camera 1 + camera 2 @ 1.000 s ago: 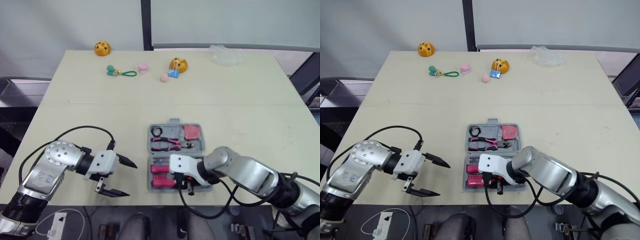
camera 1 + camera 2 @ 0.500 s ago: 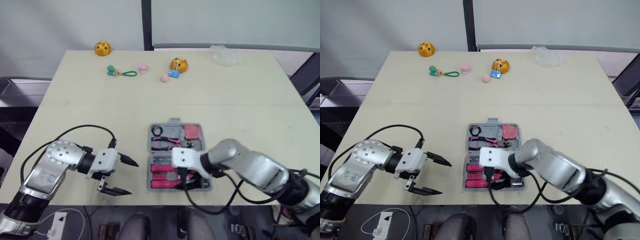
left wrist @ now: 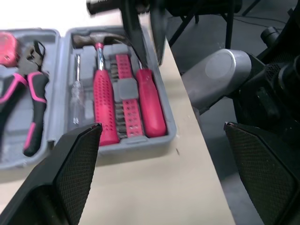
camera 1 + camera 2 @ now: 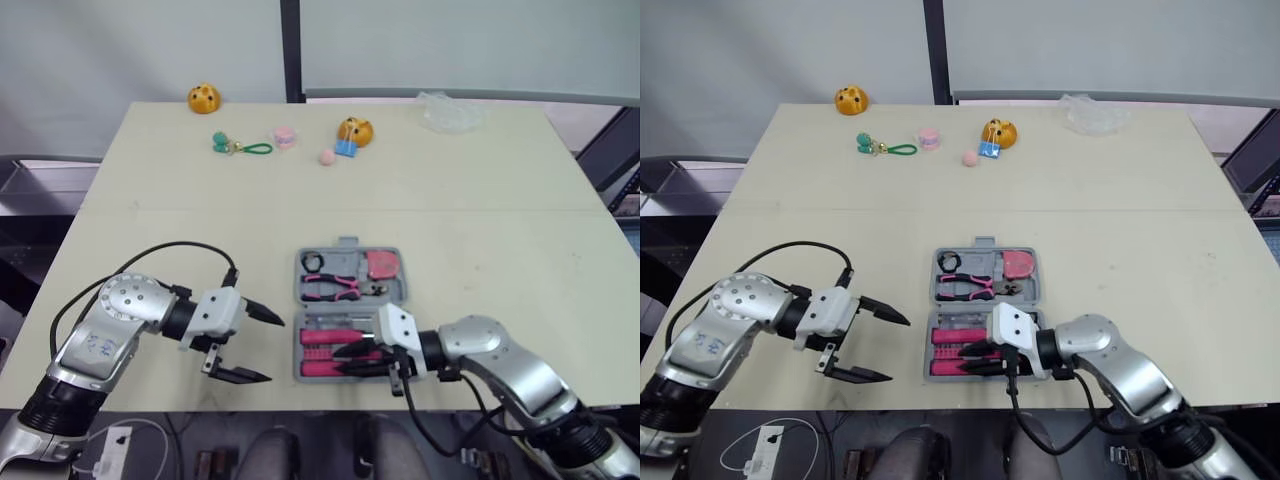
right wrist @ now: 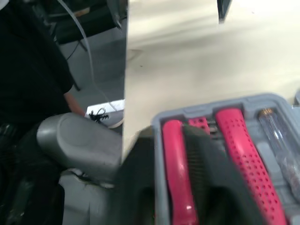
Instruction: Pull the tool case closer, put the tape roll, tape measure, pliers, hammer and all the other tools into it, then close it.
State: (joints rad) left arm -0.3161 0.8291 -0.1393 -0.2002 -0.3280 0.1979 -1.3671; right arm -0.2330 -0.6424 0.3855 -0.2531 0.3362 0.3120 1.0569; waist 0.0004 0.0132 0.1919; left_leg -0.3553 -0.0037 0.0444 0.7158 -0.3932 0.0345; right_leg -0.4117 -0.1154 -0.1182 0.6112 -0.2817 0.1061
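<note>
The grey tool case (image 4: 401,291) lies open near the table's front edge. Its far half holds the black tape roll (image 4: 313,263), pink-handled pliers (image 4: 335,287) and red tape measure (image 4: 383,264). The near half holds the hammer (image 3: 101,108) and another pink-handled tool (image 3: 151,105). My right gripper (image 4: 342,358) points left along the near half. Both fingers are above the case, closing over the pink-handled tool nearest the front wall. My left gripper (image 4: 275,350) hangs open just left of the case, touching nothing.
Far across the table lie two orange toys (image 4: 204,97) (image 4: 355,130), a green keyring (image 4: 237,146), two small pink items (image 4: 285,135) and a clear plastic bag (image 4: 446,110). The case's front wall is close to the table's front edge (image 4: 300,408).
My right arm swung from above the case's near half round to the right; its gripper now points left above that half. The left gripper edged toward the case, still open.
</note>
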